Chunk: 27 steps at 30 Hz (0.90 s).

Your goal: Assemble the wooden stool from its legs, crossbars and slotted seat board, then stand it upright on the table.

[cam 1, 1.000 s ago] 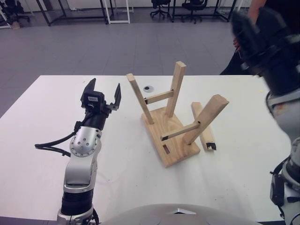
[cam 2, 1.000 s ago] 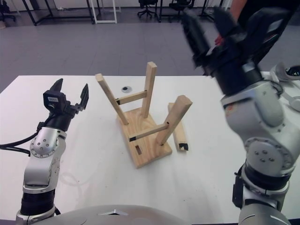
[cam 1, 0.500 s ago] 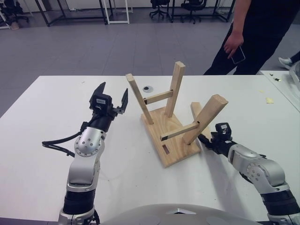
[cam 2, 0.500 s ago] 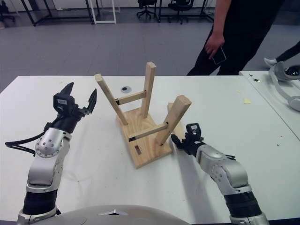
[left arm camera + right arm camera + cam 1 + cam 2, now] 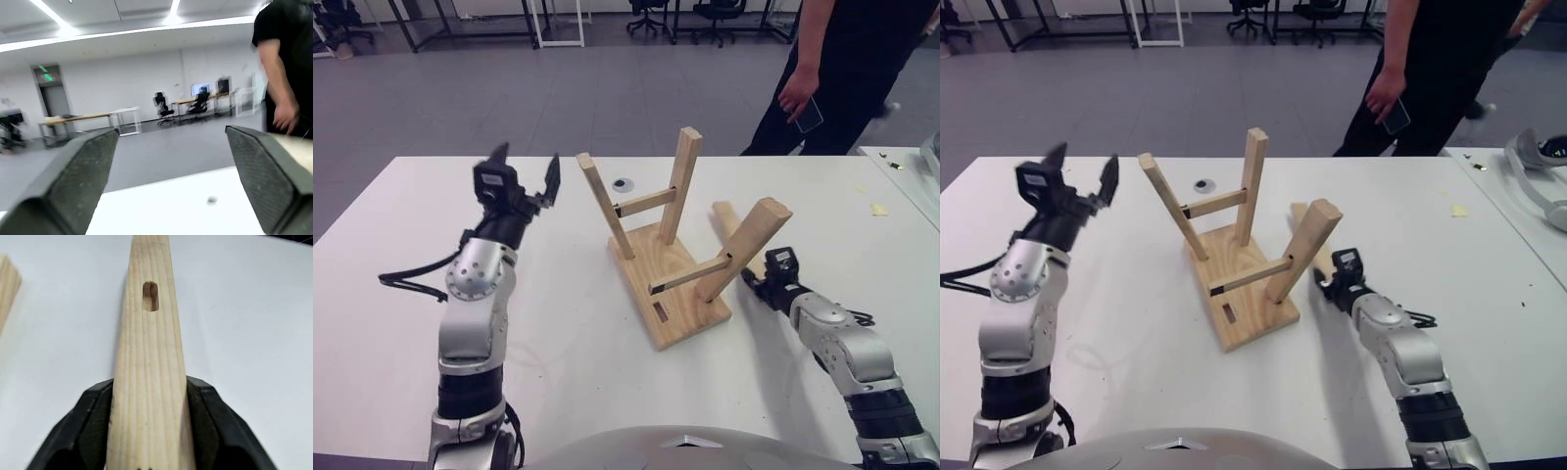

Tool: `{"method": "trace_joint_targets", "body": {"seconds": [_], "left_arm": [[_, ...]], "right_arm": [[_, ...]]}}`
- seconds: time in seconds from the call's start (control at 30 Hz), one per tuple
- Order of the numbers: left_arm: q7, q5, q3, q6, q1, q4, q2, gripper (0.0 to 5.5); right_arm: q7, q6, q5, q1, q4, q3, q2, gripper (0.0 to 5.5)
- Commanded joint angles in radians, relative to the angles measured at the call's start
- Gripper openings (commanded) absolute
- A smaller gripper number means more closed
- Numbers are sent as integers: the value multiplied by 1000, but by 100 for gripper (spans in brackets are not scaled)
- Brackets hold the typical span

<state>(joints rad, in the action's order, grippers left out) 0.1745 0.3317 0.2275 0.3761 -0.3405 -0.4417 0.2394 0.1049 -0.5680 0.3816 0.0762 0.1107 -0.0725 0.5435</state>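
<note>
Head views: The board (image 5: pixel 671 294) lies flat on the table (image 5: pixel 558 323). Three fitted legs (image 5: pixel 678 186) stand up from it, two joined by a crossbar and the third holding another crossbar with its far end free. A loose leg (image 5: pixel 726 223) lies on the table just behind the board's right edge. The right gripper (image 5: pixel 766 277) sits low at that leg's near end, touching it. The left gripper (image 5: pixel 527 157) is raised to the left of the board and well apart from it, its fingers spread wide.

Left wrist view: Both fingers (image 5: pixel 73 181) stand far apart with only open air and the table between them. No part is within their span.

Right wrist view: The loose leg runs straight out between the two fingers (image 5: pixel 93 426). Each pad presses a side face, so the grip is closed on the wood. A slot (image 5: pixel 150 296) shows on the leg's upper face, farther along from the fingers.
</note>
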Motion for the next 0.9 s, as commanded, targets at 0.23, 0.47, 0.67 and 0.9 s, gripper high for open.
{"method": "trace_joint_targets", "body": {"seconds": [0.23, 0.47, 0.67, 0.9], "left_arm": [[40, 828, 121, 361, -704, 427, -138, 402], [-10, 933, 133, 383, -725, 461, -152, 402], [-14, 949, 149, 344, -715, 447, -133, 324], [-9, 981, 158, 347, -673, 398, -105, 215]], "right_arm": [[279, 344, -104, 611, 128, 51, 101, 209], [366, 362, -89, 623, 236, 112, 6, 209], [443, 362, -103, 567, 220, 99, 23, 209], [499, 350, -94, 542, 210, 86, 28, 209]]}}
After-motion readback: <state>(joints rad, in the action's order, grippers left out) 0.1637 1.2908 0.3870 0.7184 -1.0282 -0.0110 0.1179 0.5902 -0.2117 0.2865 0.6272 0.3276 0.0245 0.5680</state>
